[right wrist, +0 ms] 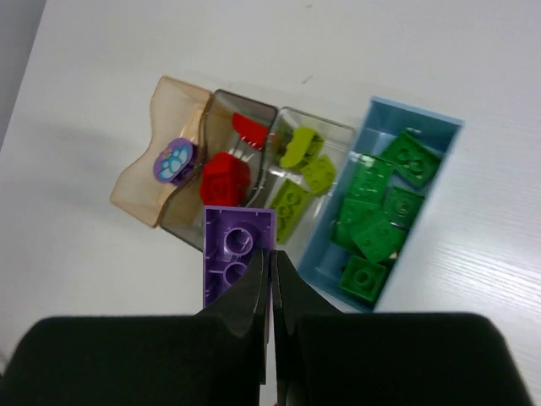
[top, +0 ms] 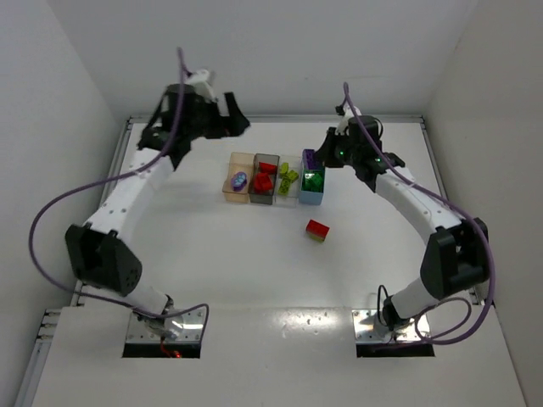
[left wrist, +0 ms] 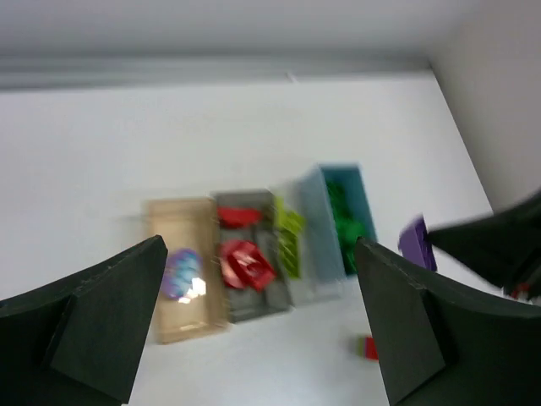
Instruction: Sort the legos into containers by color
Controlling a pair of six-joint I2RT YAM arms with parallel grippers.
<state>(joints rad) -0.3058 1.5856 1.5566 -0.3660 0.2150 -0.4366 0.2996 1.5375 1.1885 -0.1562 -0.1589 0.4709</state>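
Four containers stand in a row: tan (top: 238, 188), dark grey (top: 264, 190), clear (top: 288, 188) and light blue (top: 311, 196). A purple flowered piece (right wrist: 173, 161) lies in the tan bin (right wrist: 139, 182). Red legos (right wrist: 224, 176) fill the grey bin (right wrist: 190, 224), lime ones (right wrist: 292, 203) the clear bin (right wrist: 334, 135), green ones (right wrist: 376, 216) the blue bin (right wrist: 414, 114). My right gripper (right wrist: 271, 254) is shut on a purple brick (right wrist: 228, 249), held above the blue bin's far end. A red-and-green cluster (top: 317, 230) lies on the table. My left gripper (top: 231, 119) hangs open and empty, high behind the bins.
White walls close in the table at the back and on both sides. Purple cables loop from both arms. In the blurred left wrist view the right arm's dark gripper (left wrist: 490, 241) shows at the right edge with the purple brick (left wrist: 414, 241).
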